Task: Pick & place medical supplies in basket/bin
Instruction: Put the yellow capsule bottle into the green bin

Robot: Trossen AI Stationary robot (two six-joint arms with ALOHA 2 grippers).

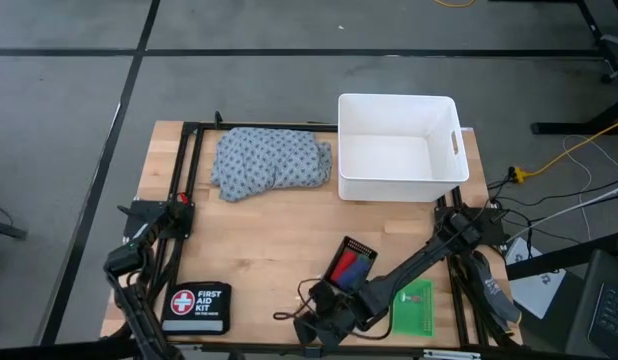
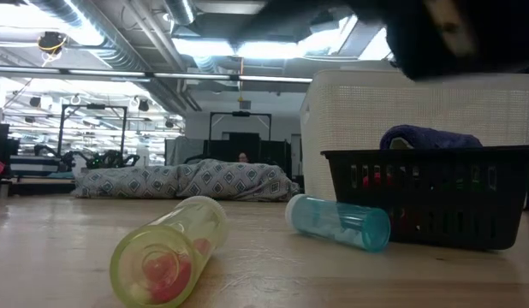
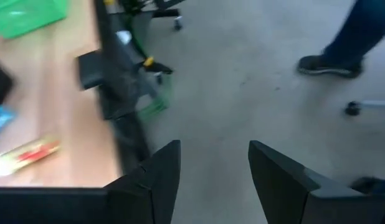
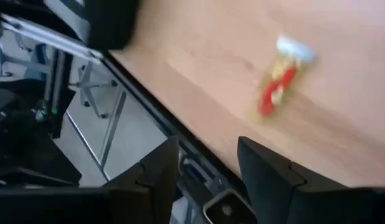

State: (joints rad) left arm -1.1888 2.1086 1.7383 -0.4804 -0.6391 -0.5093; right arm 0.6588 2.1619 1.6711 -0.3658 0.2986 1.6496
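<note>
A black mesh tray point(image 1: 351, 265) near the table's front holds red and blue rolls, and a blue roll shows above its rim in the low view point(image 2: 427, 137). A green tray point(image 1: 414, 305) lies to its right. The dotted cloth point(image 1: 272, 162) lies on the table at the far left of the white tub point(image 1: 399, 148). A yellow-green tube with red contents point(image 2: 166, 252) and a blue tube point(image 2: 337, 222) lie on their sides on the table. My right gripper point(image 4: 208, 177) is open and empty over the table's near edge, beside the yellow tube point(image 4: 281, 81). My left gripper point(image 3: 211, 180) is open and empty off the near-left corner.
A black pouch lettered FIRST AID KIT point(image 1: 197, 308) lies at the near left. A black frame point(image 1: 184, 180) runs along the table's edges. A person's shoe point(image 3: 329, 62) shows on the floor beyond the table.
</note>
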